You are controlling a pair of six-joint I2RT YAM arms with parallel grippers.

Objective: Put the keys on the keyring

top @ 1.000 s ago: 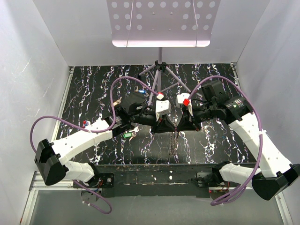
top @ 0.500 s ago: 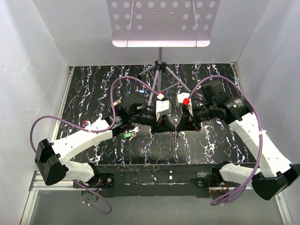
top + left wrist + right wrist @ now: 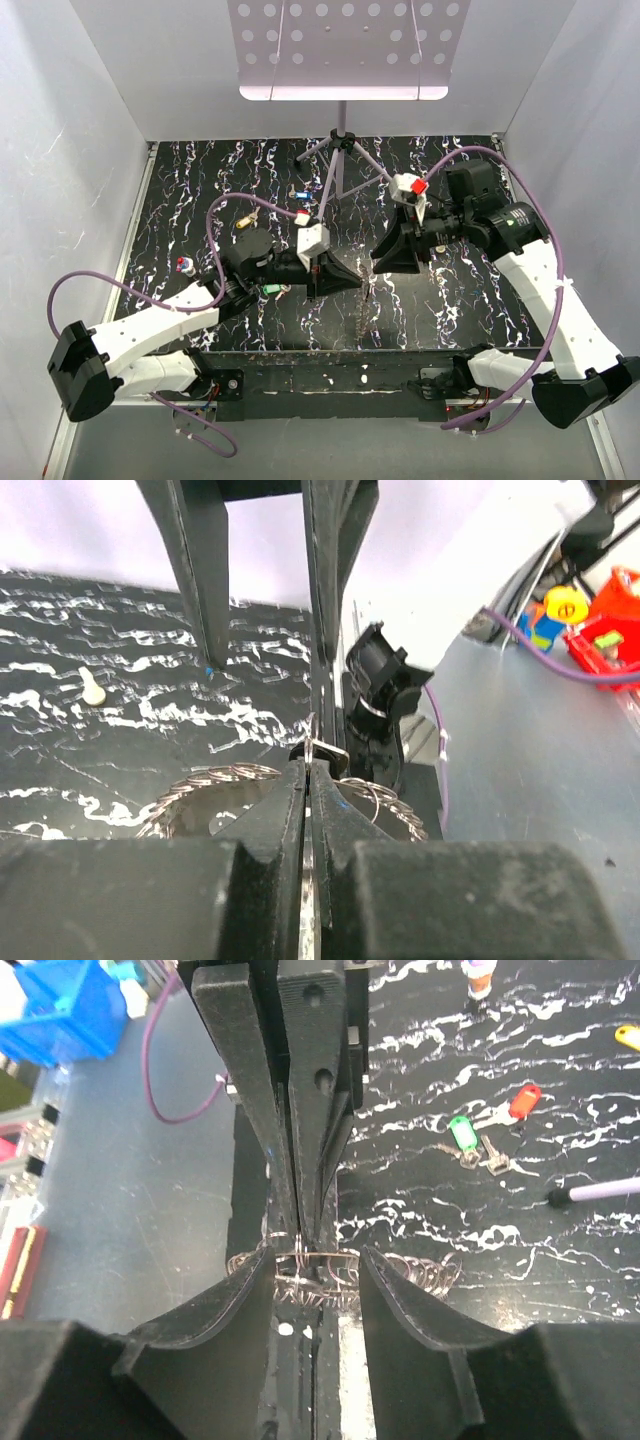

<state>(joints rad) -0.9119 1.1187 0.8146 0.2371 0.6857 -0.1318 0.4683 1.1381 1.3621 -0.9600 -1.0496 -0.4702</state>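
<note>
Pinching the keyring [image 3: 215,778] toward the near edge of the desk [image 3: 200,200], your left gripper [image 3: 310,765] is clamped tight; your right gripper [image 3: 315,1258] has its jaws apart.

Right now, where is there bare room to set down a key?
Bare: the far left corner, between side wall and tripod stand; the near right strip beside the right arm. Crowded: the middle, where the left gripper and right gripper meet at the keyring; the left side, with keys.
</note>
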